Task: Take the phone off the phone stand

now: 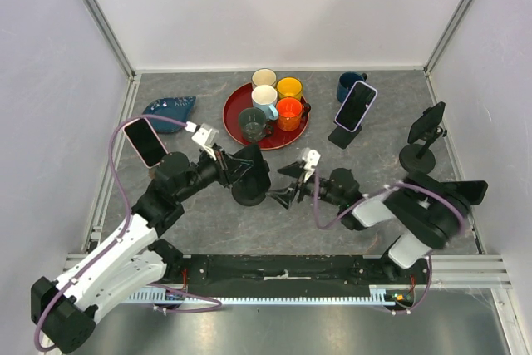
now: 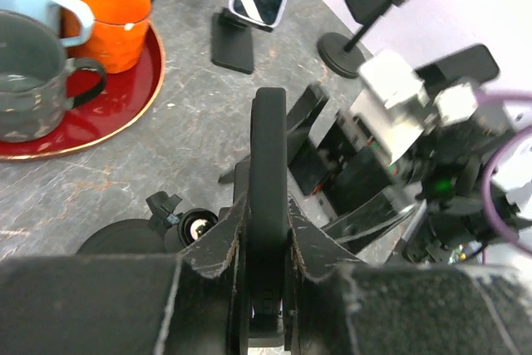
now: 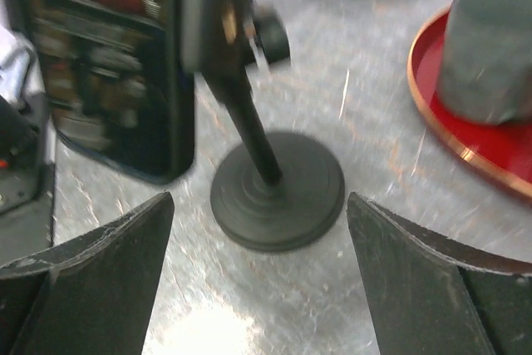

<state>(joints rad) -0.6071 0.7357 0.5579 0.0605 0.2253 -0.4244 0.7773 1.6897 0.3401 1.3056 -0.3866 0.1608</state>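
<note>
At table centre: left gripper [image 2: 268, 212] pinches phone [image 2: 268, 147] stand edge-on; right gripper [image 3: 259, 205] spread before phone stand [image 3: 283, 182]; screen writing blurred.

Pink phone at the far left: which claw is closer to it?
Left. The left gripper sits right of the pink phone, clamping a black phone stand; the right gripper is farther right, open.

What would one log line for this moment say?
left gripper: shut on phone stand | right gripper: open, at phone stand | removal: cannot tell
</note>
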